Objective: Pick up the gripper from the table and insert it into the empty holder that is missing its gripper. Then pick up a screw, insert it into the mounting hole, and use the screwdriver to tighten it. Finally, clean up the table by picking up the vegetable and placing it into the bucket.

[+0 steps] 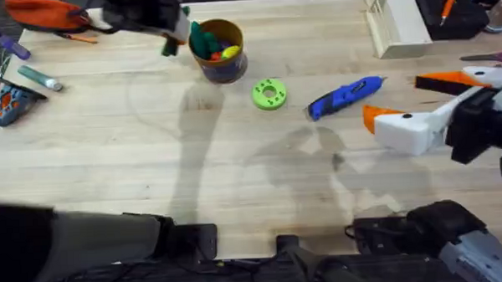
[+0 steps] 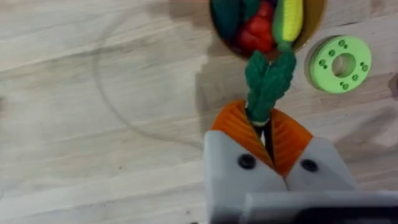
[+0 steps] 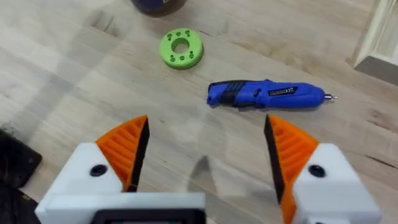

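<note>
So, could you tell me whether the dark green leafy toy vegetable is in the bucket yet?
Not yet: the left gripper holds the vegetable just outside the bucket's tan rim.

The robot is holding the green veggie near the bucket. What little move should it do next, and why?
Probably carry it a bit farther over the bucket, then let go. The left tool is shut on the vegetable, whose leafy end hangs by the rim rather than over the toys inside, so dropping it now might miss.

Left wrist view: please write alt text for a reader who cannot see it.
The left gripper, its orange pads shut on the dark green vegetable, holds it just short of the bucket, whose rim shows red, yellow and green toys inside. A lime-green ring with holes lies flat on the wooden table beside the bucket.
</note>
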Controlling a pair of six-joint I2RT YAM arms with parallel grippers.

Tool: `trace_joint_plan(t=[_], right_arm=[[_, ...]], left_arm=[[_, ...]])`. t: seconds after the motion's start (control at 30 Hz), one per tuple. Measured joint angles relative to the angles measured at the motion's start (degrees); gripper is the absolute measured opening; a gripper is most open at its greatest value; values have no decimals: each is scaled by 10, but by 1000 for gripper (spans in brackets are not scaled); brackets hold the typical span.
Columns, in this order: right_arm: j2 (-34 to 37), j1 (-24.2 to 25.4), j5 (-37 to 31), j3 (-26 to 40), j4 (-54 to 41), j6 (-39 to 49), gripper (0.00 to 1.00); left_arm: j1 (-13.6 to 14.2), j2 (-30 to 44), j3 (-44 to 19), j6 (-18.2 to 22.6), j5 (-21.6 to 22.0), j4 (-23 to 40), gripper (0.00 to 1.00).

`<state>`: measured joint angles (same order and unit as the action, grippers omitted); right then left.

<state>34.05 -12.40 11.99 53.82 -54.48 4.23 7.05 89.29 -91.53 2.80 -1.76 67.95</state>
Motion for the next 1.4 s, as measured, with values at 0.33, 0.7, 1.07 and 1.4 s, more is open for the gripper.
trace_joint_plan(t=[0.33,0.7,1.07,1.4], right_arm=[[0,0,0,0,0,0,994],[0,0,-2,0,0,0,993],[0,0,-2,0,0,0,993],[0,0,-2,0,0,0,993]], left_arm=[[38,190,-51,-12,-2,-83,26],[38,209,-55,-13,-2,-104,26],[37,209,-61,-13,-17,-116,26],[37,209,-61,-13,-19,-116,527]])
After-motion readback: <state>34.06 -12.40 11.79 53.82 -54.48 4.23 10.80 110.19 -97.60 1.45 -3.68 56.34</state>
